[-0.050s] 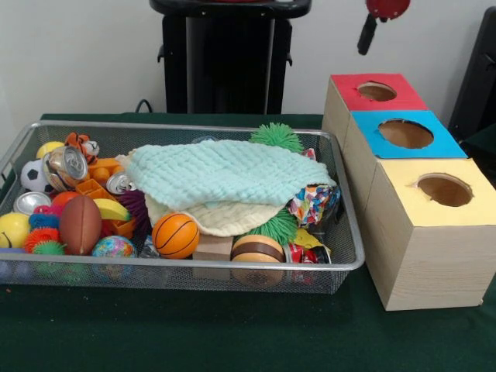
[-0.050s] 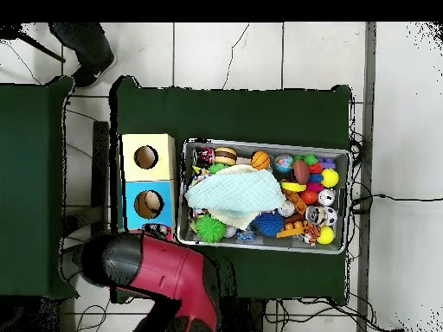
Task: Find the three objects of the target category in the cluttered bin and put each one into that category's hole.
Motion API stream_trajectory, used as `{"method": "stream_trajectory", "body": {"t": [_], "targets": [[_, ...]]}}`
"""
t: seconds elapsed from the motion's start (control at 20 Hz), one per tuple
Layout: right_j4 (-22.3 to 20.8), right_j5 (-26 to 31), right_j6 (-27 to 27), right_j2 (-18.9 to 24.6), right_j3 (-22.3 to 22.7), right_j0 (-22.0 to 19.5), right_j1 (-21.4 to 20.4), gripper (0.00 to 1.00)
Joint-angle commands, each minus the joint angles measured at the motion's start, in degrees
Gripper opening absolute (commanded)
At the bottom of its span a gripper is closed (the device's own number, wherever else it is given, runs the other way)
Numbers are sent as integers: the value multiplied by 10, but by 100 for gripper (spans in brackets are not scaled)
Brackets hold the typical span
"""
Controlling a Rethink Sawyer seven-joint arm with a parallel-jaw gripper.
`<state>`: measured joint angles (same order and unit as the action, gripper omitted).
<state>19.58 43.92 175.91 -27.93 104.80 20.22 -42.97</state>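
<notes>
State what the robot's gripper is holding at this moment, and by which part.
It cannot be told: only a bit of the arm shows, raised behind the boxes, away from the bin.

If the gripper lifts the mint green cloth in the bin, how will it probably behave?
The mint green cloth looks soft and draped, so it would likely sag and fold. It seems light. It covers a cream cloth and toys, so it may drag them.
</notes>
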Motion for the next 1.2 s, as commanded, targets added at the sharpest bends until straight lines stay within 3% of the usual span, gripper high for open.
{"method": "stream_trajectory", "body": {"t": [0.05, 0.35, 0.5, 1.2], "targets": [[-88, -46, -98, 26, -43, -82, 35, 0], [-167, -26, -104, 30, -115, -127, 56, 0], [-204, -49, -98, 38, -140, -151, 79, 0], [-292, -55, -126, 90, -166, -247, 64, 0]]}}
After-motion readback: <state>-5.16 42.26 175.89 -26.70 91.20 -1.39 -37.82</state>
